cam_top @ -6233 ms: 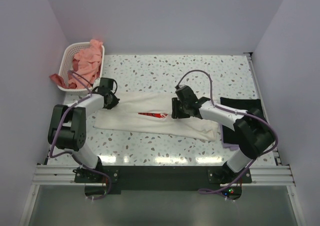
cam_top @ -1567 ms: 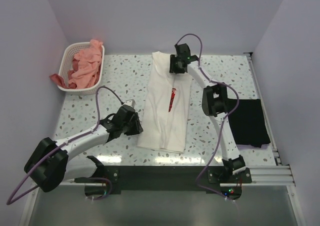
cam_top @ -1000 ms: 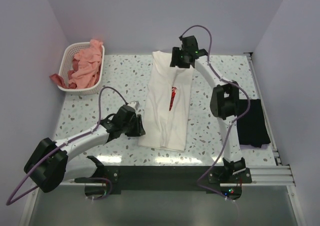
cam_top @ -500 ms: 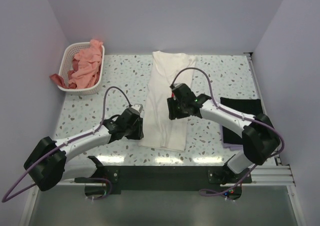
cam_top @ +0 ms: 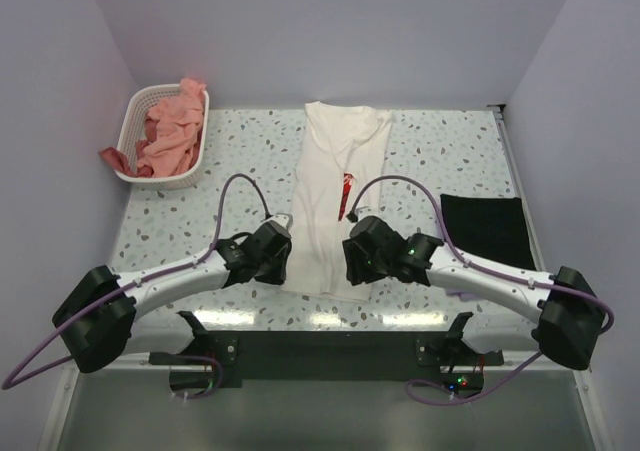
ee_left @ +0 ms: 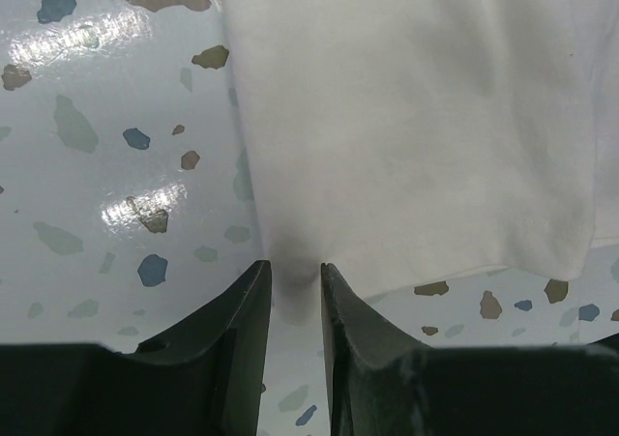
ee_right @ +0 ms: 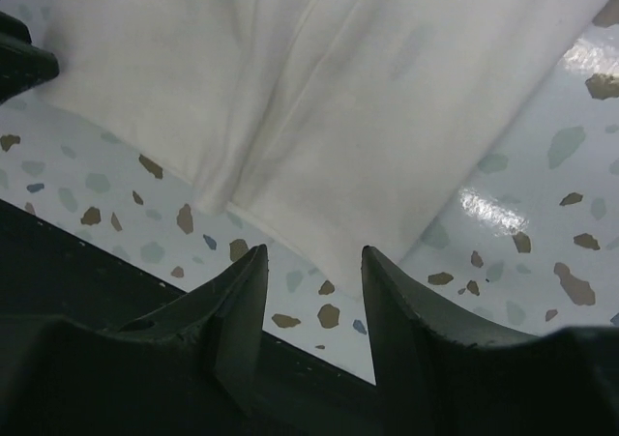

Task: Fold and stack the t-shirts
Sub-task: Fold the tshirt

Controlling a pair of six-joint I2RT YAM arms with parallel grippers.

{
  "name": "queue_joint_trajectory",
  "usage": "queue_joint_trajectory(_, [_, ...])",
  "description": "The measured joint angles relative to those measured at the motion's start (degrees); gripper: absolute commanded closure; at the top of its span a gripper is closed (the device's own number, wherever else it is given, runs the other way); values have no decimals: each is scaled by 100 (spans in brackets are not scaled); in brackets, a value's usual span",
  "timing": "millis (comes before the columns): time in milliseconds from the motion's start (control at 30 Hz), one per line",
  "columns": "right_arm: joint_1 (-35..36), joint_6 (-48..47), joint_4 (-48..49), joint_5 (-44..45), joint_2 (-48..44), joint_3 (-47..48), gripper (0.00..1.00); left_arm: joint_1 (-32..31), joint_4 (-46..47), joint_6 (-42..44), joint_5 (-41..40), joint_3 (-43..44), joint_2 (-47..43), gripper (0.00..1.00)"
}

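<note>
A cream-white t-shirt (cam_top: 325,226) with a red logo (cam_top: 346,186) lies lengthwise on the table, its hem toward me. My left gripper (cam_top: 286,263) is open at the hem's left corner, which lies between its fingertips in the left wrist view (ee_left: 295,267). My right gripper (cam_top: 351,269) is open at the hem's right corner (ee_right: 368,233), fingers wide apart. A folded black t-shirt (cam_top: 488,229) lies at the right. Salmon-pink t-shirts (cam_top: 172,123) fill the basket. The lilac one is mostly hidden.
A white perforated basket (cam_top: 141,101) stands at the back left, one pink tee hanging over its side. The table's near edge and black rail (ee_right: 87,291) are just behind the right gripper. Walls enclose the table on three sides.
The shirt was turned from crosswise to lengthwise. The right gripper has come back from the shirt's far end to the near hem. The left gripper has slid right to the hem's left corner.
</note>
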Motion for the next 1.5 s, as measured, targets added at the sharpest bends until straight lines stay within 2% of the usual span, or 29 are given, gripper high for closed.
queue_joint_trajectory(300, [603,365,-61,267,302,-201,54,-122,-4,-4,-24,0,76,70])
queue_joint_trajectory(633, [647,481,-17,437,409,-385,54,-181,0,-68,-83,-11,175,70])
queue_joint_trajectory(933, [710,577,90,391,603,-564,54,-186,7,-164,-120,-133,236,90])
queue_joint_trajectory(1067, [708,616,131,389,605,-634,62,-186,2,-179,-122,-133,232,97])
queue_joint_trajectory(1167, [713,658,140,389,603,-695,71,-186,-9,-236,-120,-133,186,100])
queue_joint_trajectory(1300, [715,706,144,387,599,-802,81,-186,-39,-334,-120,-149,4,100])
queue_joint_trajectory(1500, [715,785,138,389,538,-927,88,-186,-85,-564,-144,-264,-339,100])
